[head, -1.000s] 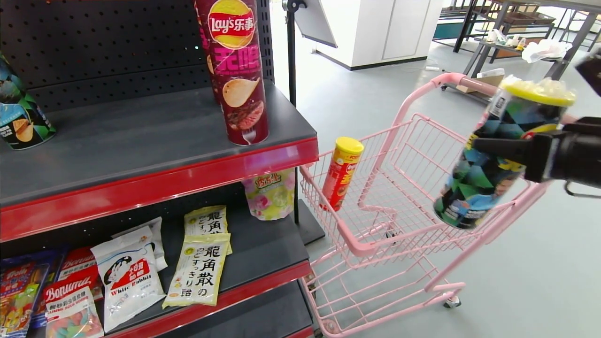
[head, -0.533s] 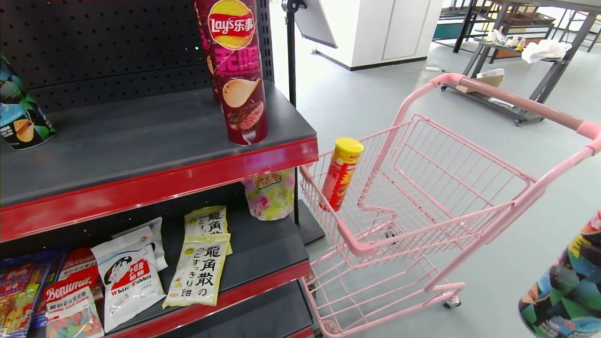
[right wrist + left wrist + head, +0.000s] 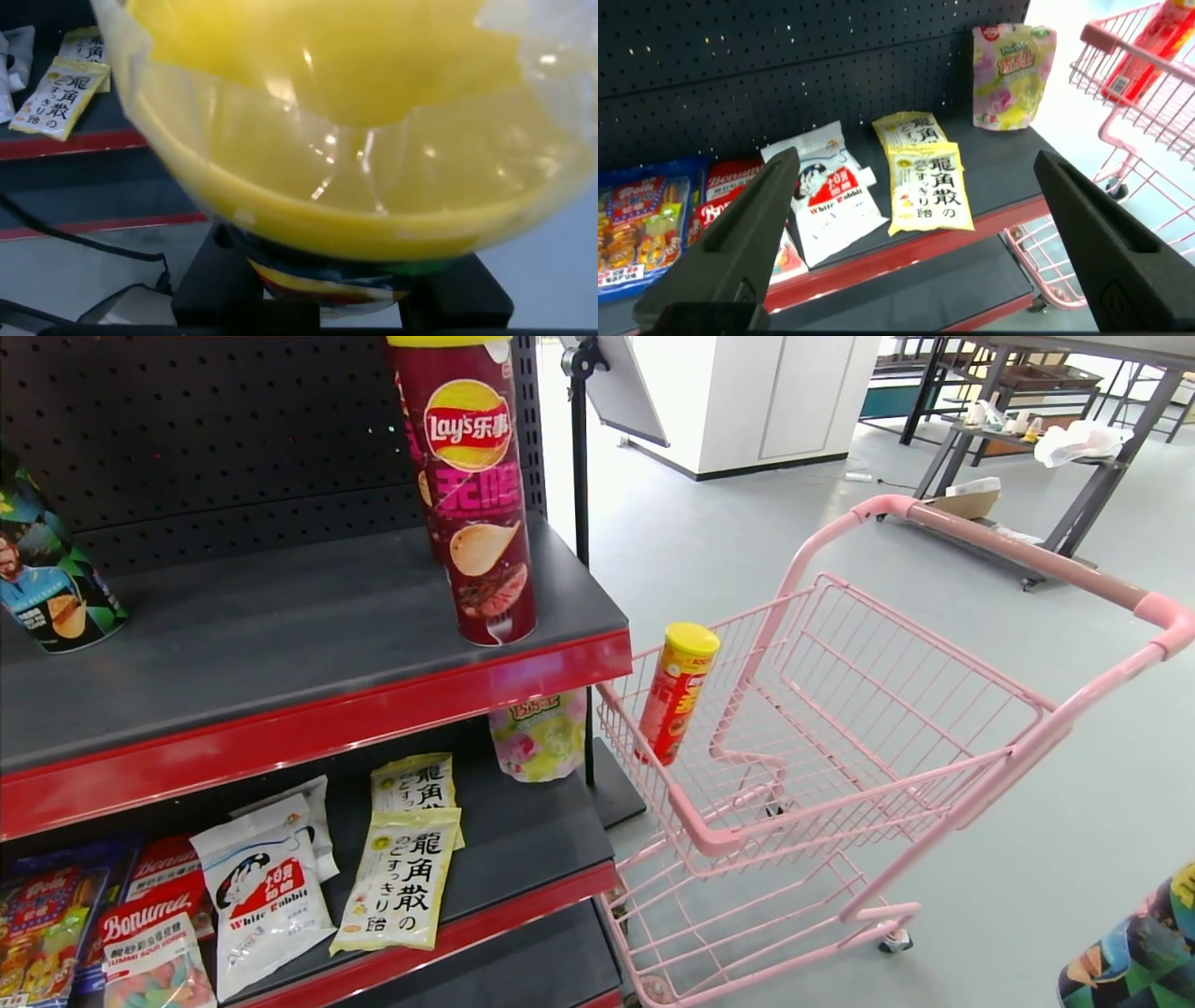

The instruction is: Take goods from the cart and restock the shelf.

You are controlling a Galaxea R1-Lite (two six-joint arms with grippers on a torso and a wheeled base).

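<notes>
On shelf three cans, in cart one red can, right claw around patterned can, left claw agape

A pale grey floor with a soft sheen runs back through an open, brightly lit room. Daylight glares on it behind a thin black pole, which carries a tilted board at its top. Beyond the pole stands a white cabinet block with a dark strip along its base. At the far right, dark metal-framed desks stand in a row. A crumpled white bag lies on the nearest one, and small items beside it are too far off to identify. A cardboard box sits low in that desk's frame, just above the floor.
</notes>
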